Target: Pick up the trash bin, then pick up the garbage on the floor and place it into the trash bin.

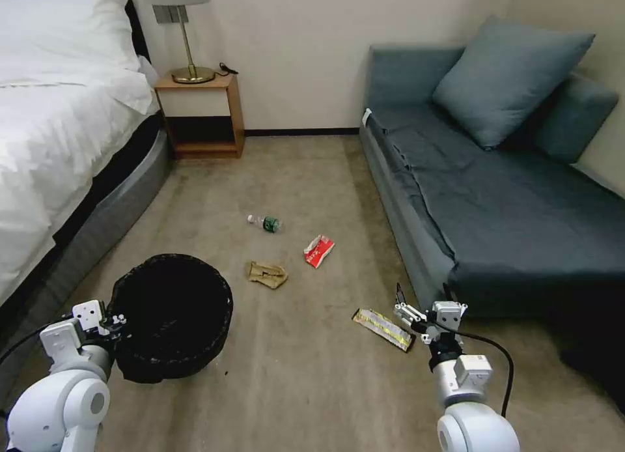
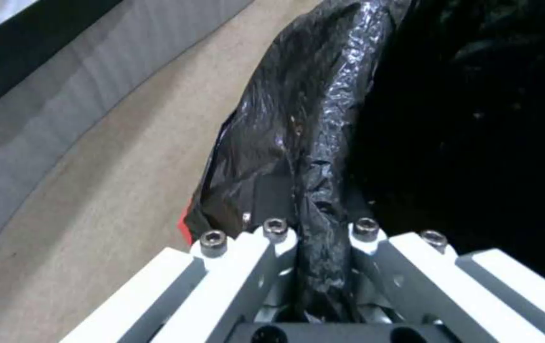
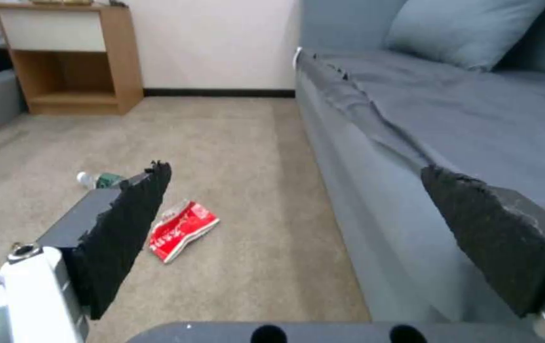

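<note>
Head view: trash bin (image 1: 170,315) held up off the carpet floor (image 1: 306,387) near the bed (image 1: 58,133), black liner bunched over its rim. Left gripper (image 1: 111,325) at the bin's rim on the robot's side, jaws closed on the liner edge. Right gripper (image 1: 423,302) hovering low beside the sofa (image 1: 508,204), jaws apart, just next to the long yellow-black wrapper (image 1: 384,329). Farther out on the floor: tan paper bag (image 1: 266,274), red-and-white packet (image 1: 318,251), clear bottle (image 1: 264,223) with green label, all well apart from the bin. Nightstand (image 1: 202,116) with a brass lamp (image 1: 185,32) against the far wall; a grey cushion (image 1: 511,77) on the sofa.

Left wrist view: left gripper (image 2: 320,247) clamped on a fold of the glossy black liner, trash bin (image 2: 475,119) interior dark to one side, floor (image 2: 94,190) and bed base (image 2: 82,71) alongside.

Right wrist view: right gripper (image 3: 323,238) with jaws wide apart and nothing between the black pads (image 3: 126,228). Red-and-white packet (image 3: 182,229) lying flat on the floor (image 3: 234,143), bottle (image 3: 98,179) partly hidden behind one pad, sofa (image 3: 424,124) edge close by, nightstand (image 3: 72,57) at the far wall.
</note>
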Controlling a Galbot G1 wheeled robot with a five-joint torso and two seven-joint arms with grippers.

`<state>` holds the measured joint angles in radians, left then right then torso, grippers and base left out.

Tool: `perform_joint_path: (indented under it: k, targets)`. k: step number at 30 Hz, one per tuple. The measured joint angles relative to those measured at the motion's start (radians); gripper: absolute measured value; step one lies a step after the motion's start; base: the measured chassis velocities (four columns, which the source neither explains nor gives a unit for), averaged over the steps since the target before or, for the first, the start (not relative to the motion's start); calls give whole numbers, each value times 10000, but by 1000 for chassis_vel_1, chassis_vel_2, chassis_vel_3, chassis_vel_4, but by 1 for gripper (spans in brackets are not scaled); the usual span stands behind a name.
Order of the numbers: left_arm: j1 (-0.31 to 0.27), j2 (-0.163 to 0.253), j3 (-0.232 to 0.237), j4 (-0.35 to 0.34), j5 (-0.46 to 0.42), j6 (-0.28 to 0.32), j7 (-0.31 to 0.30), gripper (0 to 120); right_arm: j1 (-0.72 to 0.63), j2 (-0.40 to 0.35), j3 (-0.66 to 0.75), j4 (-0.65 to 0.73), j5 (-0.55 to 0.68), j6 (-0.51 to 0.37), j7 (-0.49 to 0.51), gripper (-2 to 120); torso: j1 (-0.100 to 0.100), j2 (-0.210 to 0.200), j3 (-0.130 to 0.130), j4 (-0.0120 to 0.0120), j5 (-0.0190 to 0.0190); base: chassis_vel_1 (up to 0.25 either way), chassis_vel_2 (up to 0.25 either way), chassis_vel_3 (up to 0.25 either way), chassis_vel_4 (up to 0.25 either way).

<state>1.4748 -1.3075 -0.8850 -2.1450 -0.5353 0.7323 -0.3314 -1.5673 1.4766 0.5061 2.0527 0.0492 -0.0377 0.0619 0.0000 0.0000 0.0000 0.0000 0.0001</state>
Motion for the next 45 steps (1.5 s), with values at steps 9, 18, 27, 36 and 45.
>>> perform_joint_path:
  k: [9, 18, 27, 36, 45]
  targets:
    - [-65, -26, -2, 88, 0, -9, -1, 3, 133, -75, -74, -174, -45, 47, -124, 100, 1, 0, 0, 0, 0, -155, 163, 151, -162]
    - [-138, -30, -9, 292, -2, -60, 32, 3, 331, -306, -218, -415, -53, 64, -184, 100, 0, 0, -1, 0, -1, -42, 37, 42, -41]
    - [-189, -68, -42, 554, 5, -157, 84, 3, 1532, -1593, -1461, -1793, -232, -342, -543, 100, 0, 0, 0, 1, 0, 0, 0, 0, 0]
    - [-143, -253, -124, 821, 172, -289, 174, 3, 3433, -5195, -4171, -4649, 88, -527, -1555, 100, 0, 0, 0, -2, 1, 0, 0, 0, 0]
    - [-105, -553, -197, 1087, 429, -477, 230, 3, 5902, -6913, -7304, -7324, 639, 949, -2477, 100, 0, 0, 0, 1, 1, 0, 0, 0, 0]
